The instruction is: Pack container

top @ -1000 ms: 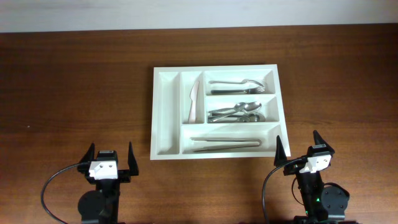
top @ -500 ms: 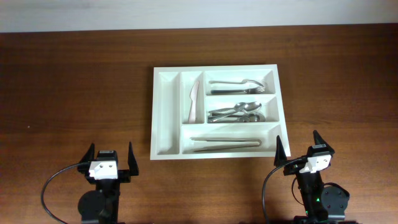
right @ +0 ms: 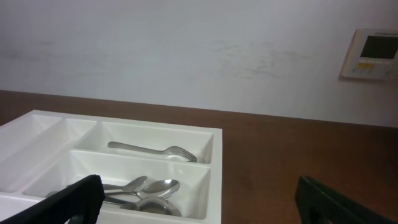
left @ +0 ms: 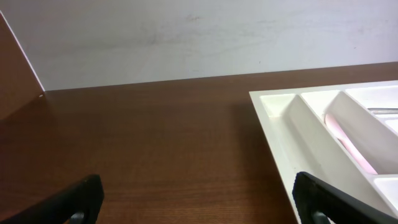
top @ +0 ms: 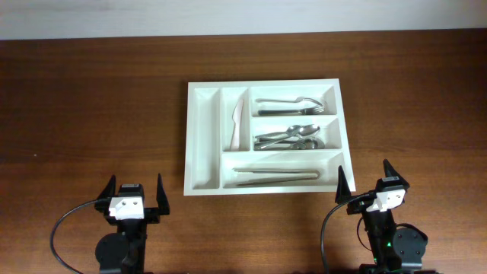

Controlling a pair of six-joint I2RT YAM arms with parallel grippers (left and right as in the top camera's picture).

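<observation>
Left gripper: jaws spread wide, nothing between them. Right gripper: likewise wide and empty. Both sit at the near edge of the table, well apart from each other and clear of the work.

The container lies flat at the table's centre, between and beyond the two arms, touched by neither. Contents: a knife in the second narrow compartment, forks in the far wide one, spoons in the middle one, and long metal pieces of undetermined kind in the near one. The leftmost narrow compartment is bare.

Assessment: no loose utensil shows on the table, so packing appears complete or nearly so, with the arms parked. To do this step well, keep both arms back and the fingers off the tray rim. Any further item should go to the bare compartment, lowered lengthwise.
</observation>
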